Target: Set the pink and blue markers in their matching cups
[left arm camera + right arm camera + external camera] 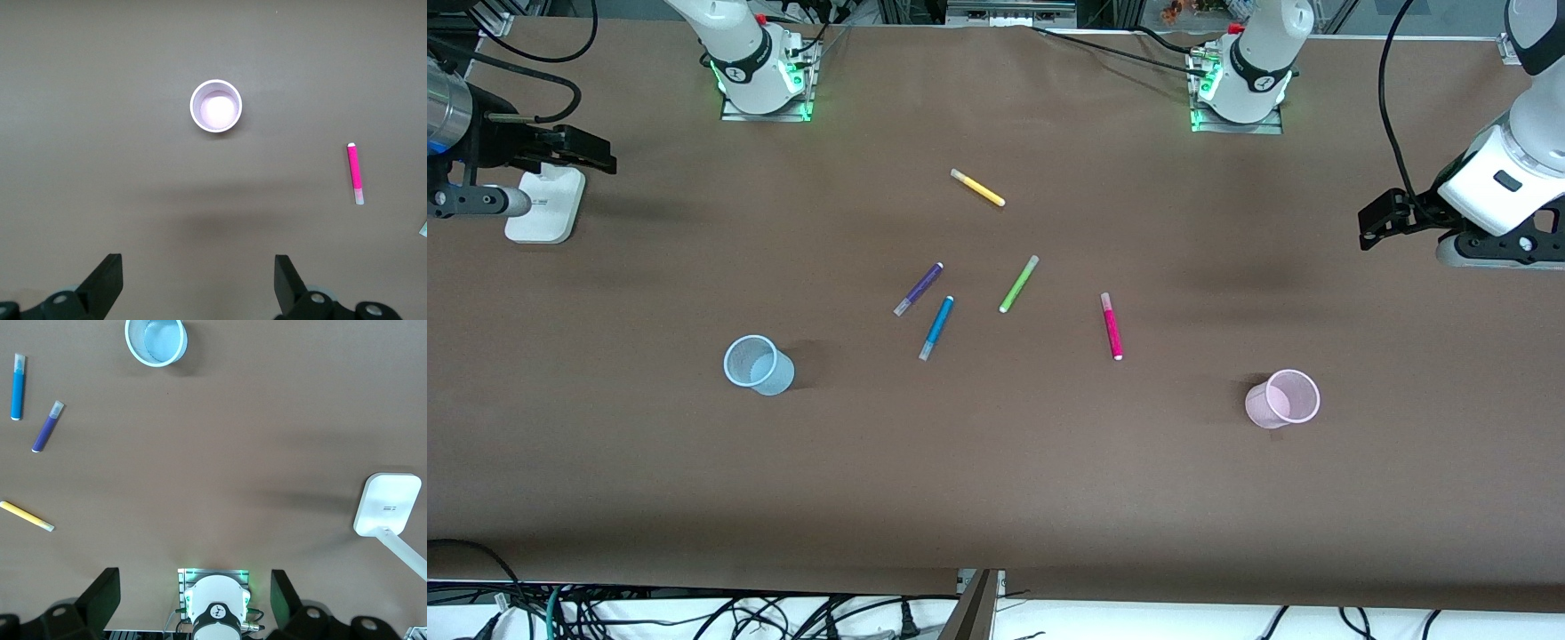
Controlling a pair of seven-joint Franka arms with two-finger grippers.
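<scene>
The blue marker (936,328) and the pink marker (1112,326) lie flat near the table's middle. The pale blue cup (758,364) stands upright toward the right arm's end. The pale pink cup (1282,399) stands upright toward the left arm's end. My left gripper (1375,222) hovers open and empty over the left arm's end of the table. Its wrist view (198,280) shows the pink cup (215,106) and pink marker (355,173). My right gripper (596,151) hovers open and empty over the right arm's end. Its wrist view (193,597) shows the blue cup (156,340) and blue marker (18,387).
A purple pen (919,289) lies beside the blue marker. A lime-green pen (1019,284) lies between the two markers. A yellow pen (977,188) lies farther from the front camera. A white stand (544,204) sits under the right gripper.
</scene>
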